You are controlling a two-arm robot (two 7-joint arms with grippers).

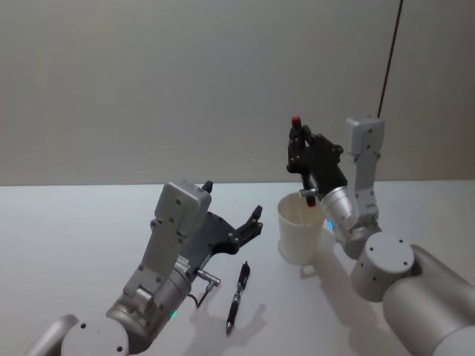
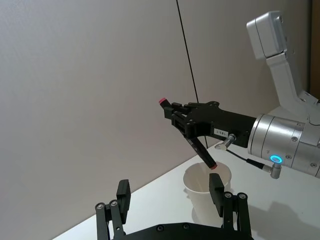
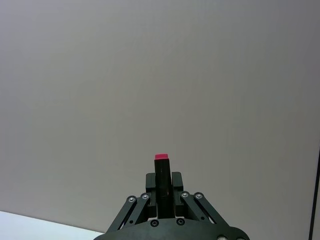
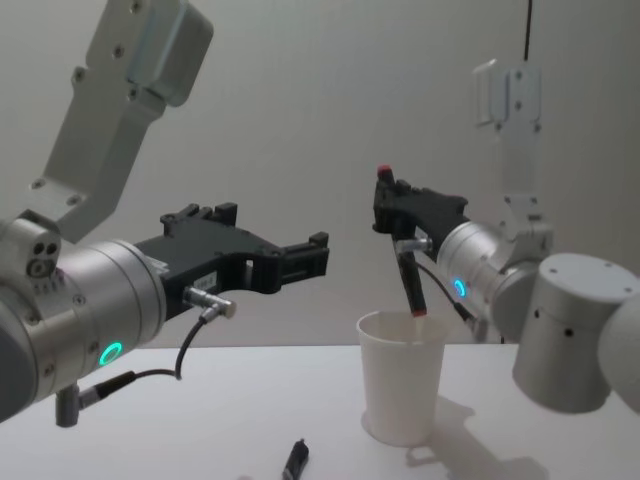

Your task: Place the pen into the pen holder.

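Chest view has my right pincer (image 4: 398, 222) up in the air above the table (image 1: 74, 222), its jaws closed tight on the upper part of the pen (image 4: 411, 280). The red end pokes out at about 11 o'clock and the writing tip slants down toward 5 o'clock. That tip hangs at rim level over the mouth of the paper cup (image 4: 400, 385). I cannot tell whether it has dipped below the rim.

The cup stands upright on the table, directly at 6 o'clock beneath my right pincer. In the head view it lies at roughly 3 o'clock from my left pincer (image 1: 232, 199). My left pincer hovers well above the table with its jaws spread wide, gripping nothing.

A second pen (image 1: 237, 297) lies flat on the table at about 7 o'clock from the cup, apart from it and from both pincers.

As I judge it, the pickup and the carry are done, and the pen is lined up over the opening. What is left is to lower or straighten it a little so the tip is clearly inside the cup, then spread the jaws and let it drop. The slant is my one worry, since a tilted pen could catch the rim or tip the light cup.
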